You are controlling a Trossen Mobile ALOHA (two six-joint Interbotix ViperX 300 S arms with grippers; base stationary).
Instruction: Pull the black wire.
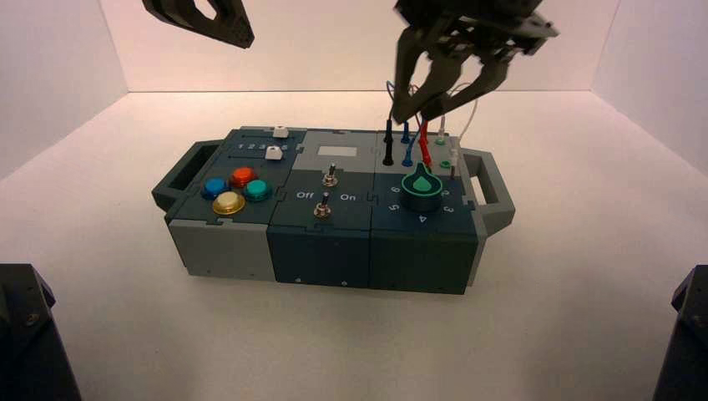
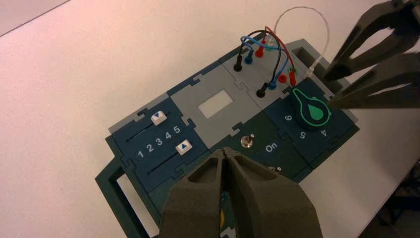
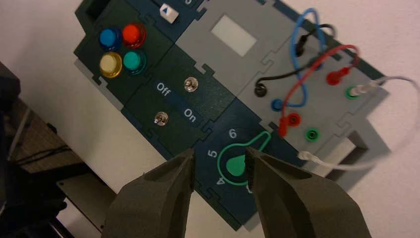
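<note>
The black wire point(image 3: 282, 75) loops low over the grey socket panel at the box's back right, a slim black plug point(image 3: 258, 90) standing in a socket at each end; both plugs point(image 1: 388, 144) stand at the panel's left side. My right gripper point(image 1: 422, 107) hangs just above this panel, open, with nothing between its fingers. In its own wrist view the right gripper point(image 3: 220, 161) frames the green knob point(image 3: 236, 166), short of the black wire point(image 2: 270, 42). My left gripper point(image 2: 225, 151) is shut and empty, raised over the box's left end.
Blue point(image 3: 297, 59), red point(image 3: 302, 84) and white point(image 3: 396, 144) wires share the socket panel. The box point(image 1: 225, 251) also bears coloured buttons point(image 1: 236, 190), two toggle switches point(image 1: 326, 192), two sliders point(image 2: 171, 133) and a handle point(image 1: 493, 188) at each end. White walls enclose the table.
</note>
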